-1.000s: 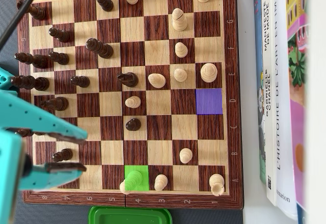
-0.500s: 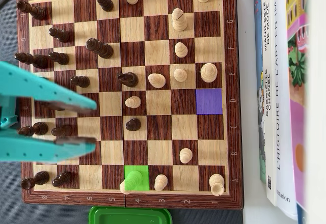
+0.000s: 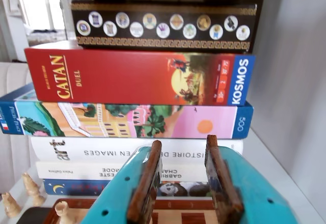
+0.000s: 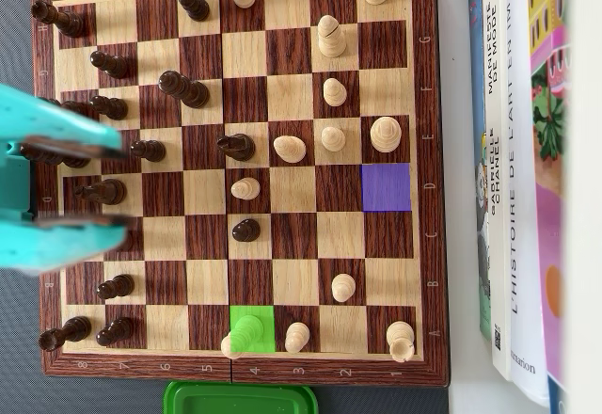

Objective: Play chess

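We see our turquoise gripper (image 4: 113, 181) entering from the left edge of the overhead view, blurred, its two fingers spread apart and empty. In the wrist view the gripper (image 3: 182, 155) rises from the bottom centre, brown pads (image 3: 145, 180) parted.

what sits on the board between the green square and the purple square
In the overhead view, nothing stands between the green square and the purple square; the squares along that diagonal are bare.
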You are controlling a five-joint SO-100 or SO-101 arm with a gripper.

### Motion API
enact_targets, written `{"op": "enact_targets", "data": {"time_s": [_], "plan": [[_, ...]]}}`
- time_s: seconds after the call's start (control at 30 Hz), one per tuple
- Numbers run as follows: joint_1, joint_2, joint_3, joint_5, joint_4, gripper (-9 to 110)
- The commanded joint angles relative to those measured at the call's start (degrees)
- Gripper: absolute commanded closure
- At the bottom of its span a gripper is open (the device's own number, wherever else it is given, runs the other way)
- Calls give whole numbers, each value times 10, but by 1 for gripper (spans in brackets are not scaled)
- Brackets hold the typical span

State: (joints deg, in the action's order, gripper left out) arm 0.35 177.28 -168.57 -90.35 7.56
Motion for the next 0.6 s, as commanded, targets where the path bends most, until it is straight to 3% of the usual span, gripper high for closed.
{"op": "enact_targets", "data": {"time_s": [0.0, 0.57], "plan": [[-2, 32, -21, 2, 58, 88], [-2, 143, -120, 1, 187, 88]]}}
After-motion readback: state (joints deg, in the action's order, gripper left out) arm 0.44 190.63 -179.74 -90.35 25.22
